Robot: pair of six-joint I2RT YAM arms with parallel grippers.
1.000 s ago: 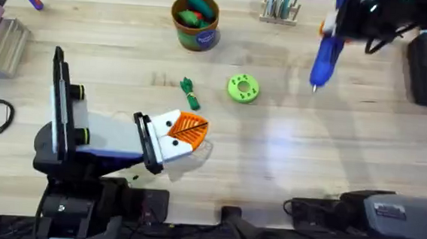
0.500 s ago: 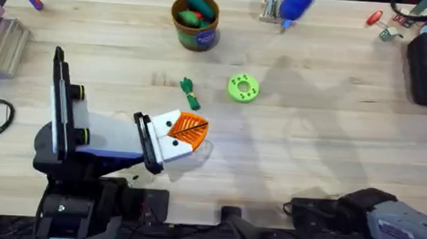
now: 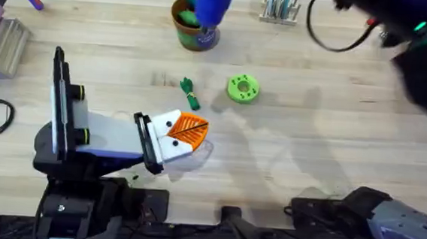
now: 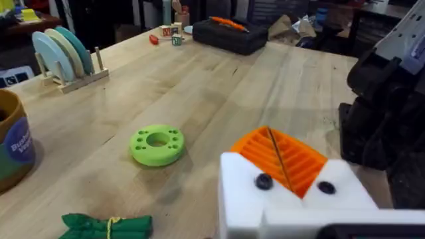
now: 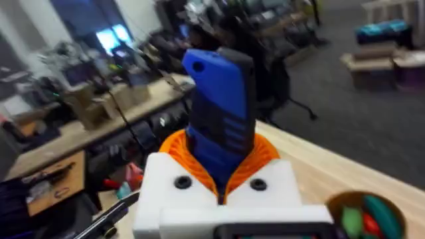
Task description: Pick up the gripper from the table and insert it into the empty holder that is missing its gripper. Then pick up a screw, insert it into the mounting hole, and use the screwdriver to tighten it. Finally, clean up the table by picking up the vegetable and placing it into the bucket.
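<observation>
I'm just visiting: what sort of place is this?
Probably a robotics lab or workshop: a wooden workbench with toy props like a bucket, and more cluttered benches and monitors behind.

A robotics lab or workshop is showing here. A pale wooden workbench (image 3: 310, 141) is carrying a black toolbox (image 4: 229, 34) and a plate rack (image 4: 66, 56). Behind it, cluttered desks with glowing monitors (image 5: 109, 36), cables and cardboard boxes (image 5: 378, 63) are filling the room.
</observation>
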